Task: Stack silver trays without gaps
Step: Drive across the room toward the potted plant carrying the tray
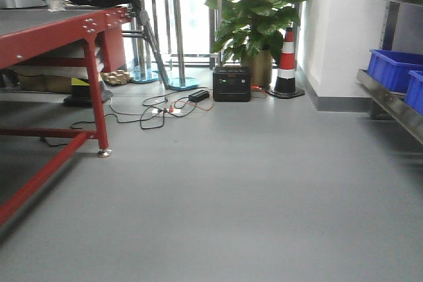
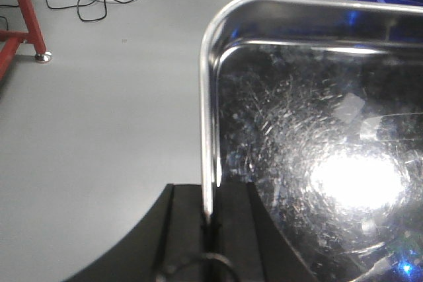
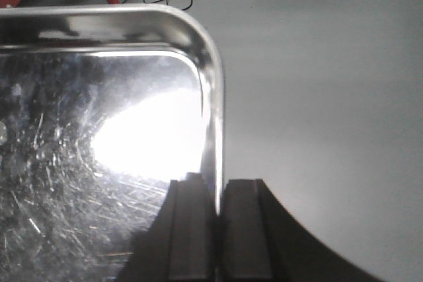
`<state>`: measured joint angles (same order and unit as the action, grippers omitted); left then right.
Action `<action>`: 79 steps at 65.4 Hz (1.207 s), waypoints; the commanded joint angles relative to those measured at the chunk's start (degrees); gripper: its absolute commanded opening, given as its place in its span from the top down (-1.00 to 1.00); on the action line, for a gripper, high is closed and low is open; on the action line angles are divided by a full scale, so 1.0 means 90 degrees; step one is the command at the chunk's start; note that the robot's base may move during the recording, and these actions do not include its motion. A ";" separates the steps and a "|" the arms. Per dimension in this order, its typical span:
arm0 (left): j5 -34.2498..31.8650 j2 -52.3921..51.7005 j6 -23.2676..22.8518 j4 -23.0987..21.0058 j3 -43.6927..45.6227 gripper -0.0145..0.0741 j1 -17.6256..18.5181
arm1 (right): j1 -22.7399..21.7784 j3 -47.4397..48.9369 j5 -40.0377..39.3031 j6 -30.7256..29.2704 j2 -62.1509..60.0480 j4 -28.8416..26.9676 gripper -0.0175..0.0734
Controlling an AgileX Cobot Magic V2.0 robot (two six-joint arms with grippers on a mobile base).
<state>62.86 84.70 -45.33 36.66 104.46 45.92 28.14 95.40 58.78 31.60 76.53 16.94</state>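
Observation:
A silver tray (image 2: 310, 137) is held in the air above the grey floor, its shiny scratched bottom facing up. My left gripper (image 2: 209, 212) is shut on the tray's left rim, one finger inside the wall and one outside. In the right wrist view the same tray (image 3: 99, 130) fills the left half. My right gripper (image 3: 216, 199) is shut on its right rim in the same way. Neither gripper nor the tray shows in the front view. Any other tray is out of view.
A red steel table (image 1: 59, 37) stands at the left, its leg (image 2: 30, 11) close by. A steel shelf with blue bins (image 1: 396, 70) runs along the right. Cables, a power strip (image 1: 165, 107), a black box (image 1: 231, 84), a traffic cone (image 1: 286, 64) and a plant lie ahead.

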 commanded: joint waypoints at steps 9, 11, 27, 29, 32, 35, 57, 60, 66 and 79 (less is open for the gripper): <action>0.0032 -0.0064 -0.0001 0.0305 0.0073 0.71 -0.0006 | -0.0070 0.0048 -0.0086 -0.0033 -0.0060 0.0323 0.65; 0.0032 -0.0064 -0.0001 0.0305 0.0073 0.71 -0.0006 | -0.0070 0.0048 -0.0086 -0.0033 -0.0060 0.0323 0.65; 0.0032 -0.0064 -0.0001 0.0305 0.0073 0.71 -0.0006 | -0.0070 0.0048 -0.0086 -0.0033 -0.0060 0.0323 0.65; 0.0032 -0.0064 -0.0001 0.0305 0.0073 0.71 -0.0006 | -0.0070 0.0048 -0.0086 -0.0033 -0.0060 0.0323 0.65; 0.0032 -0.0064 -0.0001 0.0305 0.0073 0.71 -0.0006 | -0.0070 0.0048 -0.0086 -0.0033 -0.0060 0.0323 0.65; 0.0032 -0.0064 -0.0001 0.0305 0.0073 0.71 -0.0006 | -0.0070 0.0048 -0.0086 -0.0033 -0.0060 0.0323 0.65; 0.0032 -0.0064 -0.0001 0.0305 0.0073 0.71 -0.0006 | -0.0070 0.0048 -0.0095 -0.0033 -0.0060 0.0323 0.65; 0.0032 -0.0064 -0.0001 0.0305 0.0073 0.71 -0.0006 | -0.0070 0.0048 -0.0095 -0.0033 -0.0060 0.0323 0.65; 0.0032 -0.0064 -0.0001 0.0305 0.0073 0.71 -0.0006 | -0.0070 0.0048 -0.0095 -0.0033 -0.0060 0.0323 0.65; 0.0032 -0.0064 -0.0001 0.0305 0.0073 0.71 -0.0006 | -0.0070 0.0048 -0.0107 -0.0033 -0.0060 0.0323 0.65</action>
<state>62.86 84.70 -45.33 36.66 104.46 45.92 28.14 95.40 58.78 31.57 76.53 16.94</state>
